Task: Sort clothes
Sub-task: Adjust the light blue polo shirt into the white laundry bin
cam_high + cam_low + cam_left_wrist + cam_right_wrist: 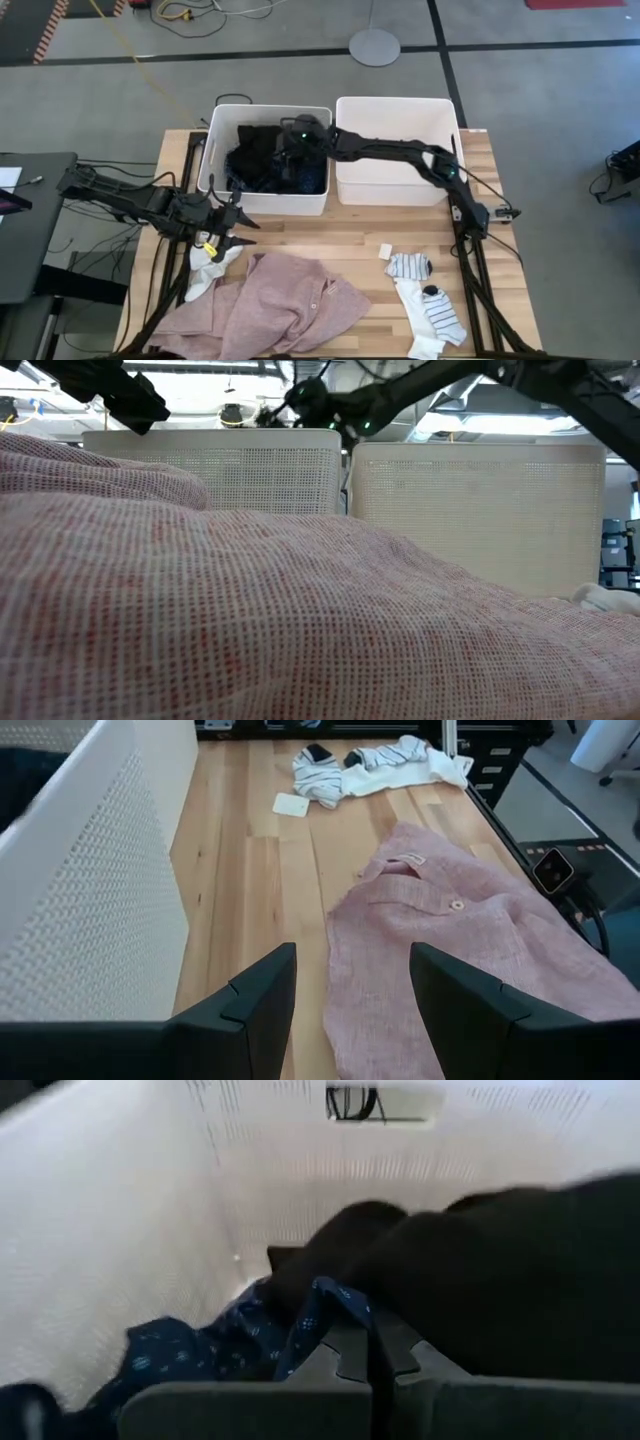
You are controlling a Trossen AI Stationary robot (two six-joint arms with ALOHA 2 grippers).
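Pink shirt (270, 310): spread crumpled on the tabletop (350, 235) at its near edge, long axis running across the tabletop from the left corner toward the middle; in the left wrist view its collar and label end points toward the socks.
Striped socks (428, 300): on the tabletop to the right of the pink shirt, apart from it; one bunched (409, 265), one longer lying lengthways toward the near edge.
White piece (207, 268): small light cloth at the pink shirt's left end, just below the left tool.
Navy dotted top (230, 1345): heaped in the left bin (215, 160), folds running along the bin floor.
Black garment (255, 145): also in the left bin, piled on and beside the navy dotted top.
Right bin (395, 190): beside the left bin, touching or nearly so.
Left tool (236, 218): over the tabletop in front of the left bin, just above the pink shirt's left end; fingers (255, 1005) partly open, nothing between them, pointing across the tabletop toward the socks.
Right tool (296, 150): reached across into the left bin, down among the dark clothes; the two fingers meet edge to edge in the right wrist view, pressed against the navy dotted top with the black garment just past them; whether any cloth is pinched cannot be told.
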